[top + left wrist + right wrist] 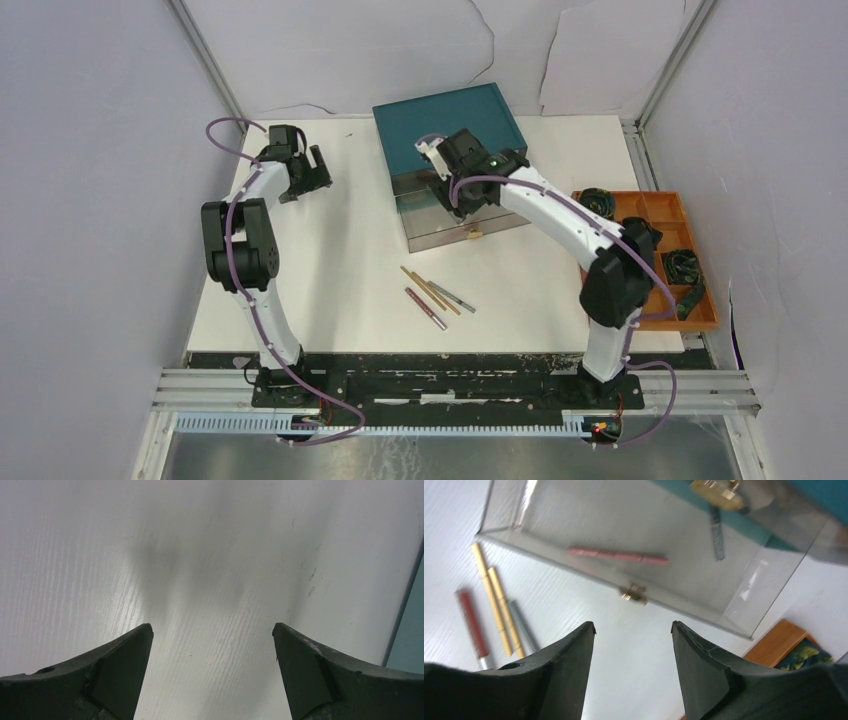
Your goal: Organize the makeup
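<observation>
Pincer right [633, 625] hangs open, empty, above your clear plastic drawer [574, 520] holding one slim pink pencil [618, 555]; pincer left [212, 627] open, empty too.

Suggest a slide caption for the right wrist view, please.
Open right gripper near a clear drawer with a pink pencil inside; four pencils outside.

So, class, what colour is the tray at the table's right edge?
The tray is orange, clearest in the top external view.

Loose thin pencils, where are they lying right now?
Top view: the four thin pencils lie centrally on the white table, just in front of the clear plastic drawer of the teal box.
</observation>
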Controlling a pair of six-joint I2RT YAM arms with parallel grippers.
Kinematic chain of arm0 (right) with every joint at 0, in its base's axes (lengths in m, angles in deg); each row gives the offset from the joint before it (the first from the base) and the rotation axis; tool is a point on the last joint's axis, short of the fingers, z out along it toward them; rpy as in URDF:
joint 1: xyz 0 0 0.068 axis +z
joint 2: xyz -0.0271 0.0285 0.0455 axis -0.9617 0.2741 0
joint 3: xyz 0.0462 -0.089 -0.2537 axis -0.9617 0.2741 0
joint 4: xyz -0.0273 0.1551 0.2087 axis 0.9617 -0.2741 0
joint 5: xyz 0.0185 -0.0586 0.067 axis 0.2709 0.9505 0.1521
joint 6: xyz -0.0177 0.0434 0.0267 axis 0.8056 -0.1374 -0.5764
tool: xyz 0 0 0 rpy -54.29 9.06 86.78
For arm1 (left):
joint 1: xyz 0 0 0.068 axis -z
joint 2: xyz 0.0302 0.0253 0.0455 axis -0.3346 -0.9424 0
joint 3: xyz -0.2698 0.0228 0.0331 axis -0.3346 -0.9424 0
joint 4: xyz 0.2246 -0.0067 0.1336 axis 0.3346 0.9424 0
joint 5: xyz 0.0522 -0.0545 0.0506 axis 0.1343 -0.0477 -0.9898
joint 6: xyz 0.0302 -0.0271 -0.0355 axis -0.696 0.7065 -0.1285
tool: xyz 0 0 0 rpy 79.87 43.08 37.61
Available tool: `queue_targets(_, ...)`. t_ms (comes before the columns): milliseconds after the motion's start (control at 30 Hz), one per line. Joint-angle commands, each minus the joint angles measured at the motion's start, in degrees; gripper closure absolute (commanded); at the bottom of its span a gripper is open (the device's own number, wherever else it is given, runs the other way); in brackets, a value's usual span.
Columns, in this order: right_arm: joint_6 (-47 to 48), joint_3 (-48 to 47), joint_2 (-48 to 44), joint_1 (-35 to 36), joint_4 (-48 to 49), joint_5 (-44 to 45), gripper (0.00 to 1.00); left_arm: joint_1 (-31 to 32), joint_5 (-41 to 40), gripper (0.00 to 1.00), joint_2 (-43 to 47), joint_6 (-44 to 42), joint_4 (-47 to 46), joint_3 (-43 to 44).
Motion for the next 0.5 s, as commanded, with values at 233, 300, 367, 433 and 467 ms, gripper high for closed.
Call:
queue_targets(233,-16.1,31.9,-14.1,10.2,13.0,-9.9,0.41,-0.1,-0.4,0.03,0.0,-2.2,-0.4,1.7)
queue_targets(300,-16.8,34.3,-14.1,10.4,14.9,-9.5,0.42,0.0,-0.1,0.03,0.3,-2.1,-0.6,1.3)
queue_targets(367,-16.7,35.6,-13.4,10.5,15.8,-8.8,0.42,-0.1,0.1,0.03,0.5,-2.0,-0.8,1.0)
queue_targets(433,-16.1,36.0,-12.4,10.4,16.2,-8.4,0.43,-0.1,0.3,0.03,0.7,-1.9,-0.8,0.9)
queue_targets(467,-15.9,36.1,-12.0,10.4,16.5,-8.3,0.43,-0.1,0.4,0.03,0.7,-1.9,-0.8,0.9)
